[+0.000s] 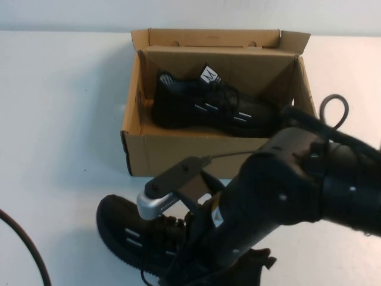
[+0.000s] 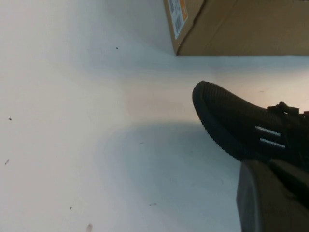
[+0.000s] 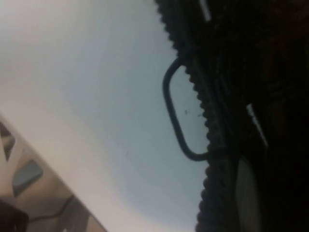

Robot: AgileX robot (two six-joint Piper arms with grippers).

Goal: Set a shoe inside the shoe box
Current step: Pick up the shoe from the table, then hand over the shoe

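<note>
A black mesh shoe (image 1: 128, 229) with white dash marks hangs from my right gripper just above the white table in front of the brown cardboard shoe box (image 1: 178, 152). Its twin (image 1: 208, 110) lies inside the box. My right gripper (image 1: 190, 247) holds the front shoe's rear half, and the arm hides most of it. In the right wrist view one finger (image 3: 246, 193) presses against the shoe's side by its toothed sole (image 3: 212, 121). My left gripper is out of the high view. One of its fingers (image 2: 260, 203) shows beside the shoe's toe (image 2: 231, 121), with the box corner (image 2: 227, 29) beyond.
The right arm (image 1: 309, 179) fills the front right of the high view. A black cable (image 1: 24, 244) curves at the front left. A lace loop (image 3: 174, 116) hangs off the shoe. The table's edge (image 3: 48, 159) runs close by in the right wrist view.
</note>
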